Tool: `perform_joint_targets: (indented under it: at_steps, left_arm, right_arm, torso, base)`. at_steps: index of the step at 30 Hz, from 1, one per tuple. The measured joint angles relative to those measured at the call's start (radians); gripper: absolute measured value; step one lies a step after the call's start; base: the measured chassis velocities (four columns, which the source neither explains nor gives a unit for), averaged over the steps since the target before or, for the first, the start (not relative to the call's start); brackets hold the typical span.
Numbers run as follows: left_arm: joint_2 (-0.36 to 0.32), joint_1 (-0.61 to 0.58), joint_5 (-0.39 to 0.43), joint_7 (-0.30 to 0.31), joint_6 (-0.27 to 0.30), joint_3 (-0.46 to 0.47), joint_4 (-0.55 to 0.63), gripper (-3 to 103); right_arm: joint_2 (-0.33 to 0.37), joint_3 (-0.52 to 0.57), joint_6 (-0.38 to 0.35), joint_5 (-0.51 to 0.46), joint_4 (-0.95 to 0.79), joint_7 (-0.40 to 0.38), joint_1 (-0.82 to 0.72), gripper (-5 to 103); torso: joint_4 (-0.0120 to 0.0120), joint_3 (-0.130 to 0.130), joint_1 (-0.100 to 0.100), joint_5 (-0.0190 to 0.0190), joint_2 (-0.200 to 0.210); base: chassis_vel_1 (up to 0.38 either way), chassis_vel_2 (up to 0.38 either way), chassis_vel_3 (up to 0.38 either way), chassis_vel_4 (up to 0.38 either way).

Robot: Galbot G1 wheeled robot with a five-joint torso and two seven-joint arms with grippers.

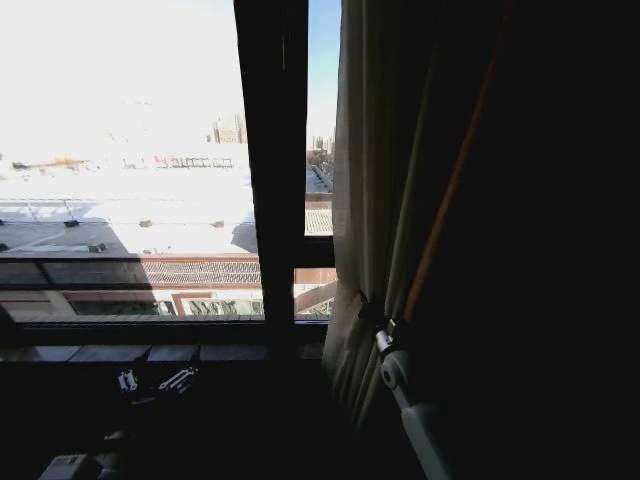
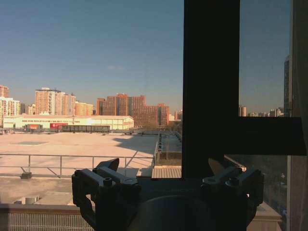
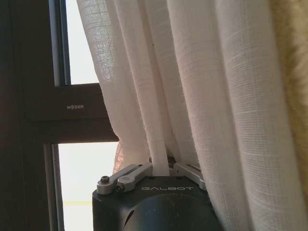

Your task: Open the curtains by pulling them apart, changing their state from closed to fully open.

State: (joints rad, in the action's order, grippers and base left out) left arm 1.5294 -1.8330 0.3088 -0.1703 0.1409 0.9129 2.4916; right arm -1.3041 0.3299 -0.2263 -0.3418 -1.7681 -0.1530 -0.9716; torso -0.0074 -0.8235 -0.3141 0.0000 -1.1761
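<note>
One curtain (image 1: 375,170) hangs at my 2 o'clock, bunched right of the window frame (image 1: 275,150), its pleats slanting in toward my right claw — glass to the left is already bare. My right claw (image 1: 377,322) is the nearer one, clamped on a pleat low on the panel's inner edge, fabric rising from between its jaws. My left claw (image 1: 150,381) sits low at 8 o'clock by the sill — jaws wide, holding nothing.

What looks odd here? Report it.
The curtain is bunched and pinched in where the right gripper is shut on a pleat, beside the window frame. The left gripper hangs open, holding nothing.
</note>
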Motion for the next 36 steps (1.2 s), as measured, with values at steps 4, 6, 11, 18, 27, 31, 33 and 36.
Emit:
perform_joint_targets:
  at_steps: [4, 6, 11, 18, 27, 31, 33, 36]
  left_arm:
    - [0.001, 0.001, 0.000, -0.001, -0.001, -0.001, -0.004, 100]
    - [0.001, 0.002, 0.000, -0.001, -0.001, -0.002, -0.005, 100]
    - [0.002, 0.004, -0.001, -0.002, -0.002, -0.005, -0.010, 100]
    - [0.001, 0.003, -0.001, -0.002, -0.005, -0.004, -0.013, 100]
    - [0.006, 0.001, -0.001, -0.002, -0.009, -0.004, -0.013, 100]
    - [0.007, 0.001, -0.001, -0.002, -0.011, -0.004, -0.014, 100]
    - [0.007, 0.001, -0.001, -0.003, -0.011, -0.005, -0.014, 100]
    - [0.008, 0.002, -0.003, -0.003, -0.011, -0.007, -0.014, 100]
  right_arm:
    - [0.000, 0.000, 0.008, 0.012, 0.007, 0.001, 0.001, 0]
    - [0.000, 0.000, 0.010, 0.016, 0.009, 0.001, 0.001, 0]
    - [-0.002, 0.016, 0.011, 0.025, 0.023, -0.001, 0.002, 0]
    - [-0.009, 0.077, 0.011, 0.057, 0.052, -0.033, 0.013, 0]
    - [-0.006, 0.178, 0.006, 0.065, 0.077, -0.098, 0.028, 0]
    - [0.000, 0.210, 0.003, 0.066, 0.075, -0.103, 0.018, 0]
    - [0.003, 0.213, 0.001, 0.071, 0.066, -0.102, 0.010, -3]
    - [0.009, 0.212, -0.015, 0.084, 0.037, -0.081, -0.013, 6]
  torso:
    - [-0.0003, 0.000, 0.000, 0.0004, 0.000]
    - [-0.0003, 0.000, 0.000, 0.0005, 0.000]
    - [-0.0005, 0.000, 0.000, 0.0007, 0.000]
    - [0.0001, 0.000, 0.000, 0.0000, 0.000]
    - [-0.0002, 0.000, 0.000, 0.0004, 0.000]
    - [-0.0002, 0.000, 0.000, 0.0000, 0.000]
    - [-0.0001, 0.000, 0.000, 0.0001, 0.000]
    - [-0.0004, 0.000, 0.000, 0.0007, 0.000]
  base:
    - [-0.221, -0.192, 0.194, 0.221]
    - [-0.202, -0.165, 0.141, 0.185]
    - [-0.037, -0.042, 0.063, 0.052]
    - [0.027, 0.021, -0.022, -0.031]
    - [0.000, 0.000, 0.000, 0.000]
    - [0.000, 0.000, 0.000, 0.000]
    - [0.000, 0.000, 0.000, 0.000]
    - [0.000, 0.000, 0.000, 0.000]
